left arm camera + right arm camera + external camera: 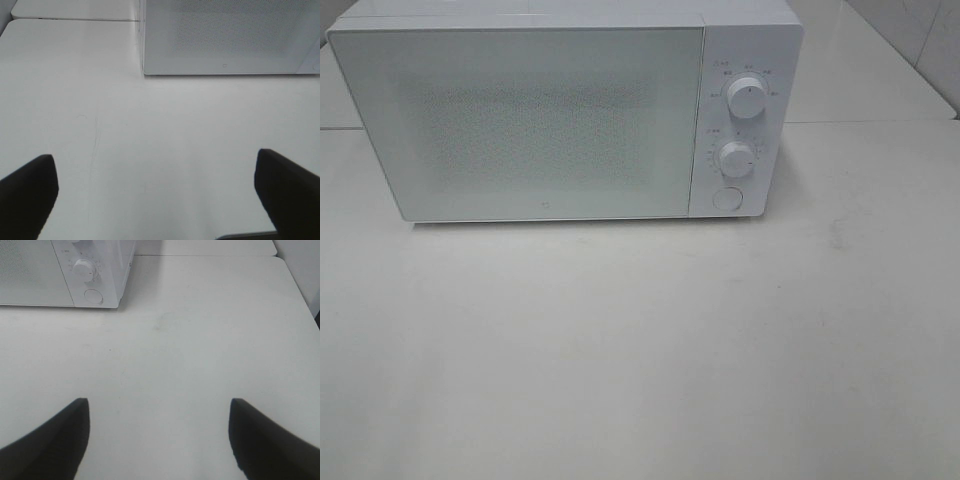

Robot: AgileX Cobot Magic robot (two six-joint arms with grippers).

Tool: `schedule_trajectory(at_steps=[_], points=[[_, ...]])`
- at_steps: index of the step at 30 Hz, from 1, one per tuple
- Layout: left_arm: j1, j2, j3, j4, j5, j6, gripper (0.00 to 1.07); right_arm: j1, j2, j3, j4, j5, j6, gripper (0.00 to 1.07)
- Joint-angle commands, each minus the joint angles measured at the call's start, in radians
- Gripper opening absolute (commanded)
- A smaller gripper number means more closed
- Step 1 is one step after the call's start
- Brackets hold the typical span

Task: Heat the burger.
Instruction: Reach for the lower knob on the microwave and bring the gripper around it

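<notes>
At twelve o'clock on the white table (pixel 640 350) stands a white microwave (pixel 540 120) with its door (pixel 530 125) shut. No view shows the burger, so I cannot tell where it lies or how it sits relative to either set of fingers.

The left gripper (pixel 154 153) is released: its two dark fingers (pixel 27 195) stand wide apart over bare tabletop with nothing between them. The microwave's lower front corner lies ahead of it, toward twelve o'clock. The right gripper (pixel 158 400) is likewise spread, its dark wedge-shaped fingers (pixel 55 440) empty above the table, and the microwave's control end lies ahead toward eleven o'clock.

The microwave is a boxy cabinet with square corners. Its door is a smooth pale panel with a fine dotted screen across the middle, too dense to see through. At the three o'clock end of the front sits a narrow control strip. It carries an upper round knob (pixel 747 100), a lower round knob (pixel 735 158) and, beneath them, a flat round button (pixel 726 198), all white, with small markings ringing the knobs.

The tabletop is matte, off-white and lightly scuffed, with a faint dark smudge (pixel 840 225) at about three o'clock. A seam (pixel 880 122) runs across it beside the microwave. Pale wall tiles (pixel 920 40) show at two o'clock.
</notes>
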Motion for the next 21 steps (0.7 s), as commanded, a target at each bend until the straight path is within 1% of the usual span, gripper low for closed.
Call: schedule_trajectory(at_steps=[1, 21], points=[[0.002, -0.019, 0.004, -0.011, -0.013, -0.005, 1.00, -0.004, -0.026, 0.002, -0.002, -0.012, 0.004, 0.75], [0.002, -0.018, 0.004, -0.011, -0.013, -0.005, 1.00, -0.004, -0.026, 0.002, -0.004, -0.012, 0.005, 0.75]])
